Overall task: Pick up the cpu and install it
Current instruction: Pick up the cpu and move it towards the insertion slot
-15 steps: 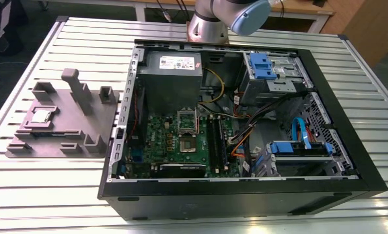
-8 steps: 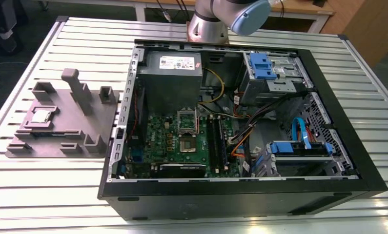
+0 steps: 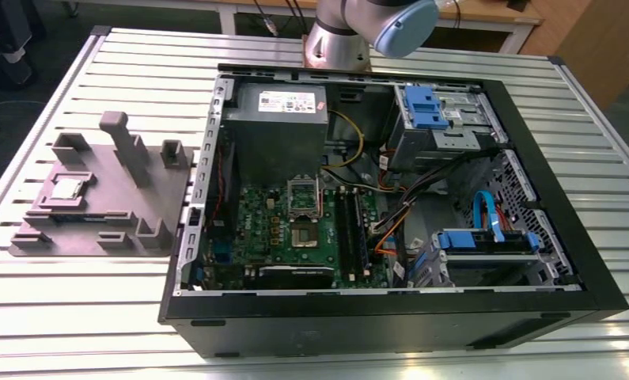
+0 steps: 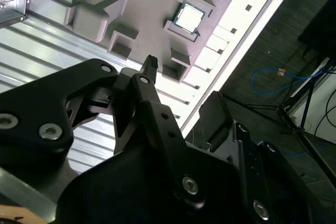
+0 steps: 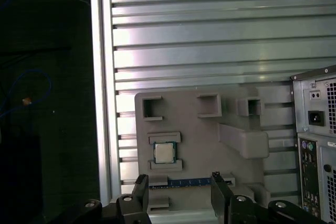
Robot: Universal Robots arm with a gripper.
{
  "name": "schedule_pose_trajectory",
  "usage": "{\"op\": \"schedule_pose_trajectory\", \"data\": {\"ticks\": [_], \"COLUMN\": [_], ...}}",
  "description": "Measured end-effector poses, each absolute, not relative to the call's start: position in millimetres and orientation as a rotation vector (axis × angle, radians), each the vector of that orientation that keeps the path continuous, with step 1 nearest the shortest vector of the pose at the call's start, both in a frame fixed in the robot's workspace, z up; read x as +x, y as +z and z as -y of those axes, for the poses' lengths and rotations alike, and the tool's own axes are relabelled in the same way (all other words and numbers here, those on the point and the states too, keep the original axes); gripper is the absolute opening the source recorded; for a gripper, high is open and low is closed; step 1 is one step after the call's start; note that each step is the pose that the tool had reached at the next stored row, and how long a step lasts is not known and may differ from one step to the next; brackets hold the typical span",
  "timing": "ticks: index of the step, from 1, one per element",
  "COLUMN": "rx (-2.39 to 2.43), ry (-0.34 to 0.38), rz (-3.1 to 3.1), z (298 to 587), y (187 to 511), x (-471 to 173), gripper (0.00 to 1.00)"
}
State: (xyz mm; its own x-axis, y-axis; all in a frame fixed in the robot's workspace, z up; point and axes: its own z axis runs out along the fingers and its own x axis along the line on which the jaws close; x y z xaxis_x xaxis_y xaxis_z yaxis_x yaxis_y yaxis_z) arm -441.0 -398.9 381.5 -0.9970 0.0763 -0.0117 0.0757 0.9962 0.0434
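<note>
Two fingers (image 5: 140,192) of your hand (image 5: 178,191) stand spread wide, and nothing sits between them. Your hand hangs over the grey fixture plate (image 5: 210,135) and is clear of it, touching nothing.

You'll find the cpu (image 5: 164,152) lying flat in a small framed seat on that plate, shiny top facing up. It is beneath your hand and just ahead of the fingertips. It lies outside the gap between them, nearer one finger than the other. In the second wrist view the cpu (image 4: 189,18) again lies past the fingertips and well apart from them.

The plate rests on the slatted desk (image 5: 210,24), close to the desk's edge. An open computer case (image 3: 399,305) stands just beside the plate, farther from your hand than the cpu. Its rear panel shows in the first wrist view. In the exterior view the motherboard (image 3: 293,229) lies exposed inside the case, while the cpu (image 3: 66,188) is out on the plate. Your arm (image 3: 346,32) rises behind the case.
</note>
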Motion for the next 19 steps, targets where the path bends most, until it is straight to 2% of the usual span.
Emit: {"op": "schedule_pose_trajectory", "data": {"ticks": [19], "rx": [0.119], "ry": [0.068], "rz": [-3.126], "z": [399.0], "y": [373.1], "x": [-441.2], "gripper": [0.59]}}
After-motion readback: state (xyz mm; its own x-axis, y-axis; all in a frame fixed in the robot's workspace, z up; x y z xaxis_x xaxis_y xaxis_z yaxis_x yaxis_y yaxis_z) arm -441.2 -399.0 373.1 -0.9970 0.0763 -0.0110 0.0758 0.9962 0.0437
